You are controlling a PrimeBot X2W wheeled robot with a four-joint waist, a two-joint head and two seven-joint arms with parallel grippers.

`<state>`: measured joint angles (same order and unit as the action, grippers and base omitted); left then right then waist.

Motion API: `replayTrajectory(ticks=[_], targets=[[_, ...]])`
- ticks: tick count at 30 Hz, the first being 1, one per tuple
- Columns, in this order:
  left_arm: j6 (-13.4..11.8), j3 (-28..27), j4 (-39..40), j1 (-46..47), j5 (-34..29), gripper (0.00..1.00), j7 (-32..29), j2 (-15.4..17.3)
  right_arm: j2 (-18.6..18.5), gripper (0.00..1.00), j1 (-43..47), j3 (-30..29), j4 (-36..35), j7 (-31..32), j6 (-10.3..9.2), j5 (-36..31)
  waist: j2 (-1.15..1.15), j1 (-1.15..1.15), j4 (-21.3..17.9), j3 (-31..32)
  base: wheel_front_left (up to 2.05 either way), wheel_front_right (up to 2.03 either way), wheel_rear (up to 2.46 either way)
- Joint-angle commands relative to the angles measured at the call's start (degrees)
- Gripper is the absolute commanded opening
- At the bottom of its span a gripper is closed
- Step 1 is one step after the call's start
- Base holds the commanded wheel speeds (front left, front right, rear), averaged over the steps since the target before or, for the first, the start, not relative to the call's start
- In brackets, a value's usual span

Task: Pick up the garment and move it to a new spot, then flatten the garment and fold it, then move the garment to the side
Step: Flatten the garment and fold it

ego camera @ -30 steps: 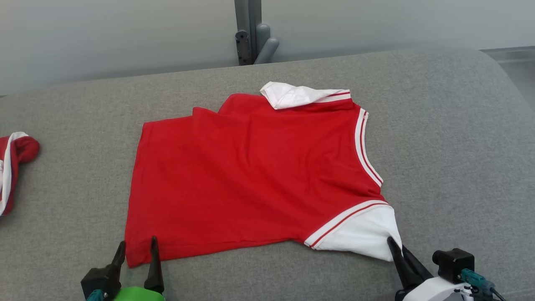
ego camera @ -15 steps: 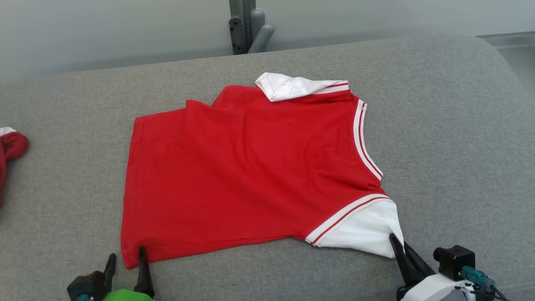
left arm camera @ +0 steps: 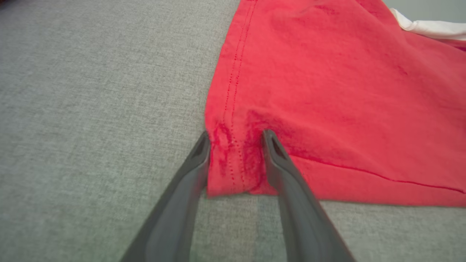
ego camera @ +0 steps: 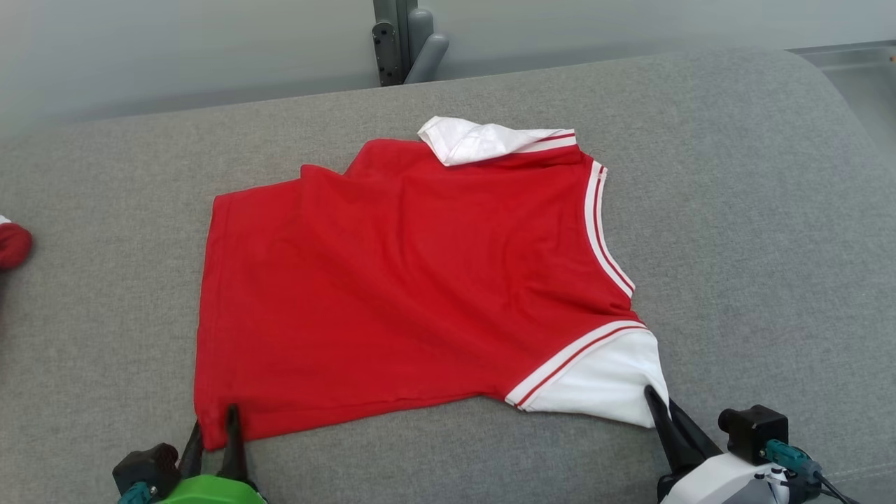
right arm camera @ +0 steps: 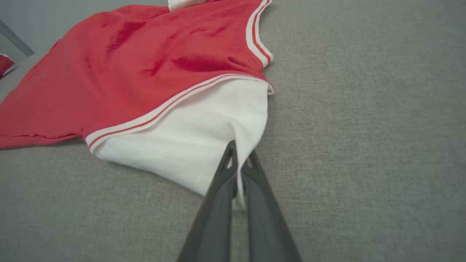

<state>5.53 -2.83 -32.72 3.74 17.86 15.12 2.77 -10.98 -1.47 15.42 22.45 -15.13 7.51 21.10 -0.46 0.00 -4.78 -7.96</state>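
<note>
The garment (ego camera: 420, 280) is a red shirt with white sleeves, lying mostly flat on the grey padded surface (ego camera: 735, 210). My left gripper (ego camera: 213, 423) is at its near left hem corner. In the left wrist view the left gripper (left arm camera: 236, 134) stands open, straddling that corner of the garment (left arm camera: 327, 91), and the red cloth puckers between its fingers. My right gripper (ego camera: 658, 397) is shut on the tip of the near white sleeve (ego camera: 609, 385). The right wrist view shows the right gripper (right arm camera: 241, 149) pinching the white sleeve (right arm camera: 189, 138) edge. The far sleeve (ego camera: 476, 140) is folded over.
Another red cloth (ego camera: 12, 245) lies at the left edge of the surface. A grey post (ego camera: 395, 42) stands behind the far edge, against a pale wall. The surface curves down at the far right (ego camera: 840, 105).
The head camera has shifted, so the scene sits further left and up. My left gripper has moved onto the hem corner and its fingers have narrowed. The right gripper keeps its hold.
</note>
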Motion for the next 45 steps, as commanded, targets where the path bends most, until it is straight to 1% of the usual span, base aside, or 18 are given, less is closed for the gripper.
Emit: replayTrajectory(ticks=[1,2,3,9,13,17,19,21,25,28,30,31,32,36,39,41,43,45], targets=[[0.2,0.0,0.2,1.0,-0.2,0.24,0.0,0.2,0.0,0.00,-0.6,-0.1,0.0,0.0,-0.04,0.4,0.46,0.00,0.0,-0.1,0.00,0.00,0.00],[0.2,-0.2,0.9,1.3,-0.4,0.03,0.0,0.2,0.0,0.00,-0.7,-0.2,0.0,0.0,-0.04,0.4,0.46,0.00,0.0,-0.2,0.00,0.00,0.00],[0.0,-0.4,1.5,1.3,-0.7,0.00,0.0,0.2,0.0,0.00,-0.7,-0.4,-0.1,0.0,-0.04,0.5,0.46,0.00,0.1,-0.3,0.00,0.00,0.00],[0.5,0.1,6.0,1.4,-2.3,0.00,0.0,0.2,0.5,0.00,-1.3,-2.1,-2.2,0.0,-0.04,1.0,0.46,0.00,1.0,0.1,0.00,0.00,0.00],[1.1,-0.5,13.4,2.5,-3.1,0.00,0.0,0.2,1.1,0.00,-3.2,-4.5,-7.0,-0.1,-0.04,3.6,0.46,0.00,1.5,1.6,0.00,0.00,0.00],[1.8,-0.9,20.9,5.7,-5.2,0.00,0.0,0.7,-0.6,0.00,-7.8,-5.9,-12.2,-0.1,-0.04,6.2,0.46,0.00,2.0,5.1,0.00,0.00,0.00],[1.9,0.3,23.7,8.2,-6.1,0.00,0.0,2.3,-1.6,0.00,-10.8,-6.5,-14.6,-0.1,-0.03,7.5,0.46,0.00,2.1,6.8,0.00,0.00,0.00],[2.0,2.4,26.0,11.3,-4.9,0.00,0.0,4.1,-3.0,0.00,-14.1,-6.6,-17.0,-0.1,-0.03,8.6,0.46,0.00,2.3,8.0,0.00,0.00,0.00],[2.0,5.7,30.8,17.3,-1.8,0.00,0.0,9.6,-5.8,0.00,-19.9,-6.6,-21.3,-0.1,-0.03,11.0,0.46,0.00,2.6,9.7,0.00,0.00,0.00],[2.0,6.7,34.2,21.8,0.4,0.00,0.0,13.5,-8.2,0.00,-23.6,-6.5,-24.3,-0.1,-0.04,13.3,0.46,0.00,2.9,10.4,0.00,0.00,0.00],[1.9,6.3,36.0,24.7,1.6,0.00,-0.9,15.8,-9.5,0.00,-25.7,-6.8,-26.2,0.5,-0.03,14.4,0.46,0.00,3.2,10.5,0.00,0.00,0.00],[1.9,6.3,36.0,24.7,1.6,0.00,-0.9,15.8,-9.5,0.00,-25.7,-6.8,-26.2,0.5,-0.03,14.4,0.46,0.00,3.2,10.5,0.00,0.00,0.00],[1.9,6.0,36.6,26.1,2.1,0.00,-1.7,16.8,-9.8,0.00,-26.7,-7.2,-26.9,1.2,-0.03,14.9,0.46,0.00,3.3,10.3,0.00,0.00,0.00],[1.9,5.5,34.8,30.0,4.4,0.00,-6.8,19.0,-11.0,0.00,-30.1,-8.2,-27.7,4.7,-0.05,15.5,0.46,0.00,3.7,8.2,0.00,0.00,0.00],[1.8,6.2,32.3,32.9,5.6,0.00,-10.1,19.1,-10.8,0.00,-32.9,-8.7,-26.4,8.2,-0.05,15.8,0.46,0.00,4.3,3.3,0.00,0.00,0.00],[1.8,7.5,30.0,35.1,4.8,0.00,-10.3,19.0,-10.2,0.00,-35.7,-8.0,-24.9,10.0,-0.04,15.5,0.46,0.00,4.5,-1.0,0.00,0.00,0.00],[1.8,8.8,26.6,38.4,4.9,0.00,-10.0,18.1,-10.3,0.00,-39.4,-6.8,-22.6,11.3,-0.04,14.4,0.46,0.00,4.7,-5.7,0.00,0.00,0.00],[1.8,9.8,22.5,43.6,4.0,0.00,-9.0,17.7,-10.2,0.00,-45.1,-4.8,-19.5,11.9,-0.04,12.7,0.46,0.00,4.6,-10.2,0.00,0.00,0.00]])
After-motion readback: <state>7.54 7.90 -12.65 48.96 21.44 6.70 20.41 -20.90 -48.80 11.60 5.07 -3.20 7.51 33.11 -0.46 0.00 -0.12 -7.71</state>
